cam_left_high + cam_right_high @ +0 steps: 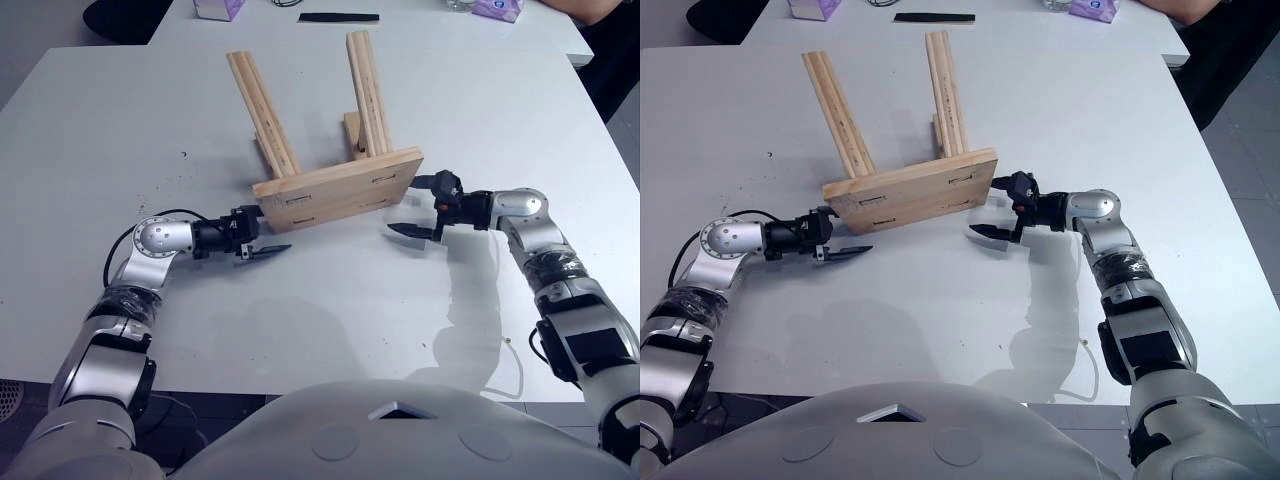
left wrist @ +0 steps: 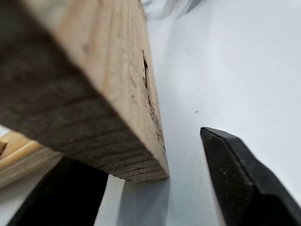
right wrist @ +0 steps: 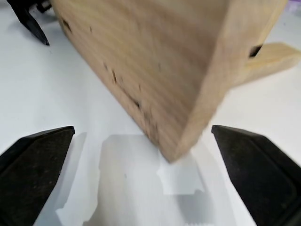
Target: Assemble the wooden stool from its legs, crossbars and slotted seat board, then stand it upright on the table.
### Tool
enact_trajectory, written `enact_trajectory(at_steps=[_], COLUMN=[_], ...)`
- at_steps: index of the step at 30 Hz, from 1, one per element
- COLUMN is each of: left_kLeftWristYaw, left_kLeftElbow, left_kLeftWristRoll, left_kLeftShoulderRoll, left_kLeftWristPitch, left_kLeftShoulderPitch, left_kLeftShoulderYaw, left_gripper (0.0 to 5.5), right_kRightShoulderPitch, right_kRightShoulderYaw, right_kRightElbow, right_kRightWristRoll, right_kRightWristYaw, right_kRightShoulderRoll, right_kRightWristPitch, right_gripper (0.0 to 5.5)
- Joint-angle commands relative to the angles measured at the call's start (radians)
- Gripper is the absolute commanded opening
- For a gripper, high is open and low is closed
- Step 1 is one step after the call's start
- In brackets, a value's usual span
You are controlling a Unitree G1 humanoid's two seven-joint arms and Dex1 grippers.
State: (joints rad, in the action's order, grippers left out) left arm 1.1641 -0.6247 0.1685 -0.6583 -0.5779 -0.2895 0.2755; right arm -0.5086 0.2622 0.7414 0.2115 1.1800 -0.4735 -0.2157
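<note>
The wooden stool lies on its side mid-table, its slotted seat board (image 1: 335,190) standing on edge and facing me. Two legs (image 1: 262,112) (image 1: 368,90) point away across the table, with a short crossbar (image 1: 352,130) low between them. My left gripper (image 1: 262,238) is open at the board's lower left corner (image 2: 94,84), which sits between its fingers (image 2: 244,179). My right gripper (image 1: 412,207) is open at the lower right corner (image 3: 188,94), one black finger (image 3: 33,169) on each side. Neither gripper is closed on the wood.
The white table (image 1: 120,150) has bare room to both sides and in front of the stool. A black strip (image 1: 338,17) and two small boxes (image 1: 218,8) (image 1: 497,8) lie at the far edge. Only shadows and a bright reflection show under the right corner.
</note>
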Motion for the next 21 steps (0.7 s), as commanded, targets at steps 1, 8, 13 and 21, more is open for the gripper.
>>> enact_trajectory(at_steps=[1,8,13,21], left_kLeftWristYaw=[0.038,0.109,0.17,0.181], left_kLeftElbow=[0.063,0.237,0.286,0.281], left_kLeftWristRoll=[-0.028,0.008,0.027,0.022], left_kLeftShoulderRoll=[0.009,-0.06,-0.112,-0.096], left_kLeftWristPitch=[0.056,0.091,0.093,0.122], left_kLeftShoulderPitch=[0.079,0.171,0.153,0.122], left_kLeftShoulderYaw=[0.029,0.024,0.008,-0.011], left_gripper=[2.61,1.68,1.57,1.33], right_kRightShoulderPitch=[0.008,0.07,0.148,0.325], right_kRightShoulderYaw=[-0.021,-0.037,-0.036,0.003], right_kRightElbow=[-0.088,-0.173,-0.26,-0.464], right_kRightWristRoll=[-0.004,-0.016,-0.029,-0.03], right_kRightWristYaw=[0.021,0.08,0.14,0.198], right_kRightShoulderRoll=[0.005,-0.047,-0.105,-0.151], right_kRightWristPitch=[0.043,0.051,0.026,0.008], right_gripper=[5.4,5.4,5.4,5.4])
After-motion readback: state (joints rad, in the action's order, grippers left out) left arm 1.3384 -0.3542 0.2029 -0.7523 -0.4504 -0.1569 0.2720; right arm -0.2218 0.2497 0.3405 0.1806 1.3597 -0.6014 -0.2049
